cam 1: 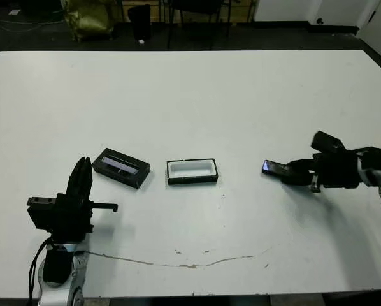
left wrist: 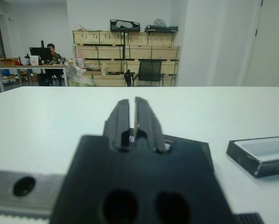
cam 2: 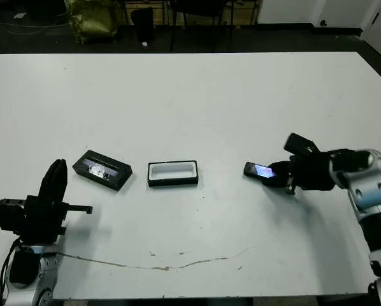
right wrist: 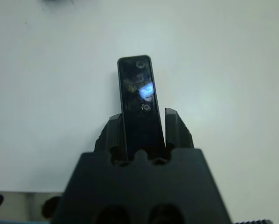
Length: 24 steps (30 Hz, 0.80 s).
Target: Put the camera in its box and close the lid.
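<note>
Nearest the head camera, the left jaws (cam 1: 82,173) point forward, about level, at the desk's (cam 1: 197,95) near edge, fingers pressed together around nothing, idle. Just beyond and slightly to the inside of them lies the lid (cam 1: 121,167), its purplish strip facing up, and further toward the right jaws sits the box (cam 1: 192,171), open, white lining showing, empty. Well apart from the box, the right jaws (cam 2: 281,174) have the camera (cam 2: 259,171) clamped by one end, a finger on each long side; the wrist view shows the camera (right wrist: 140,105) running straight out between the fingers with its glossy bluish screen upward. Its long axis continues the line of the jaws, and its free end points toward the box, roughly in line with the box's own length; whether it rests on the desk or is just clear of it cannot be told. The step in hand looks like the carry: camera grasped, not yet brought to the box. The next move likely calls for travelling along the camera's pointing direction until it hangs over the white lining, long axes matched closely since the fit seems snug, then lowering and releasing. The lid remains untouched, a job probably for the left jaws afterwards.
</note>
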Motion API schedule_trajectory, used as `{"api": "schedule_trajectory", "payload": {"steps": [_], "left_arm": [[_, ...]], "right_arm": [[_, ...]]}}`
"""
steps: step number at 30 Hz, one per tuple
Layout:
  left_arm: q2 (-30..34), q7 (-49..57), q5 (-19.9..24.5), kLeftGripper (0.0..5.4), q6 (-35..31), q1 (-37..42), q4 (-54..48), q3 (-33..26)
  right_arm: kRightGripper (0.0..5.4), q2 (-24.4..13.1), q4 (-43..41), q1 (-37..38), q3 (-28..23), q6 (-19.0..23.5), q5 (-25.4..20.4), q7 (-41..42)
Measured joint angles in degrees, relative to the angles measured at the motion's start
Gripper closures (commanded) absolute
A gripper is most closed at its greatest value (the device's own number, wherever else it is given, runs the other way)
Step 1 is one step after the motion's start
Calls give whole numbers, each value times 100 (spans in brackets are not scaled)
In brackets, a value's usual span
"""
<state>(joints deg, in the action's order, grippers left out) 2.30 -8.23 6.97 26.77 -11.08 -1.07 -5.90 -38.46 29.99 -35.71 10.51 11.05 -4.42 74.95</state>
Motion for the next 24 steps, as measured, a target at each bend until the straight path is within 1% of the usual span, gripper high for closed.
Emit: {"api": "schedule_trajectory", "payload": {"steps": [2,3,5,7,8,15,20,24], "left_arm": [[-1,3,-6,540,1,2,-2,5],[-2,3,-6,540,-4,0,-8,10],[-7,19,-16,540,-24,-8,-27,21],[-9,35,-27,540,-27,-14,-41,25],[-9,42,-28,540,-28,-14,-45,30],[-9,109,-142,540,-30,-15,-59,51],[-31,247,-276,540,-206,-61,-203,91],[-32,311,-355,540,-394,-127,-347,117]], "right_arm": [[475,341,642,-337,-108,-485,-240,316],[475,503,902,-500,-128,-642,-308,434],[475,739,1334,-814,-130,-831,-370,665],[475,926,1568,-1090,-91,-1116,-363,828],[475,1002,1629,-1218,-50,-1188,-352,900],[475,1427,2080,-2008,242,-1272,-93,1304],[475,1775,2274,-2270,400,-1360,50,1468],[475,1932,2186,-2312,653,-1426,331,1447]]}}
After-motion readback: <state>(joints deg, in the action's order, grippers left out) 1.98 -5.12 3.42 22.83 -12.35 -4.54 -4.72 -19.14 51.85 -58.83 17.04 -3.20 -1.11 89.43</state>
